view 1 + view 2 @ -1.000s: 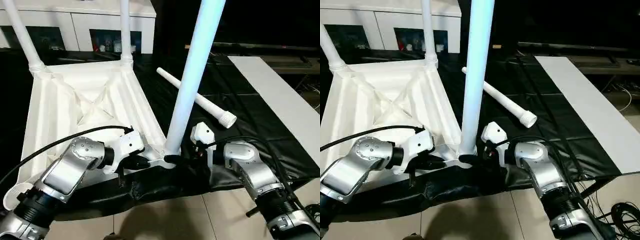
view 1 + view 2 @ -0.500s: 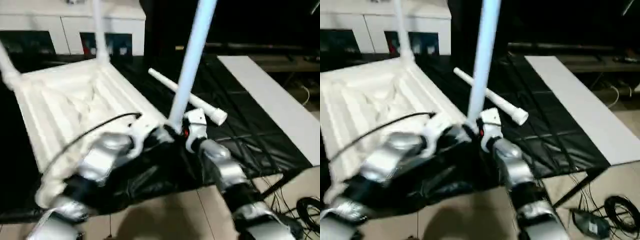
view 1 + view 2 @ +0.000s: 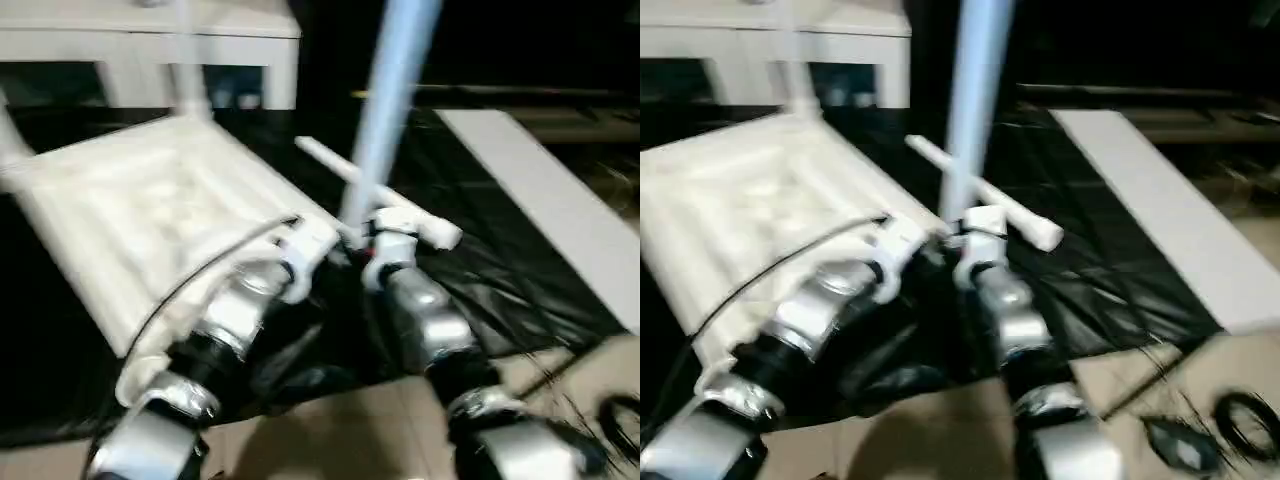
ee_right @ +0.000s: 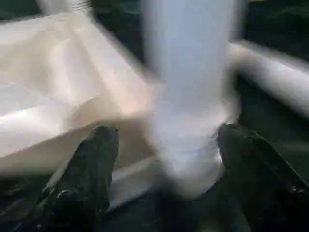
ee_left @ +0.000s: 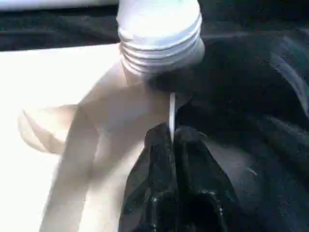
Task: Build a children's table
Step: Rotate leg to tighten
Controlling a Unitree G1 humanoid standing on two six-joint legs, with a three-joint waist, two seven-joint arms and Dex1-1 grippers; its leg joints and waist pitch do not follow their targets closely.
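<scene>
The children's table lies upside down: its white ribbed tabletop [image 3: 150,220] rests on black sheeting, and a far leg [image 3: 185,50] stands in a back corner socket. At the near corner another white leg [image 3: 385,100] stands upright. My left gripper [image 5: 171,137] is shut on a thin white rib of the tabletop just below this leg's threaded base [image 5: 159,38]. My right gripper [image 4: 168,137] is open, with one finger [image 4: 96,164] on each side of the leg's foot. A loose leg [image 3: 425,225] lies on the sheeting behind.
A white cabinet [image 3: 150,40] with dark doors stands at the back. A long white board [image 3: 560,220] lies on the right of the black sheeting [image 3: 500,290]. Tan floor runs along the front, with cables [image 3: 1240,415] at the right.
The head views have shifted only slightly, but the tabletop has turned on the sheeting. Both grippers stay at the upright leg's corner, and the leg still stands.
</scene>
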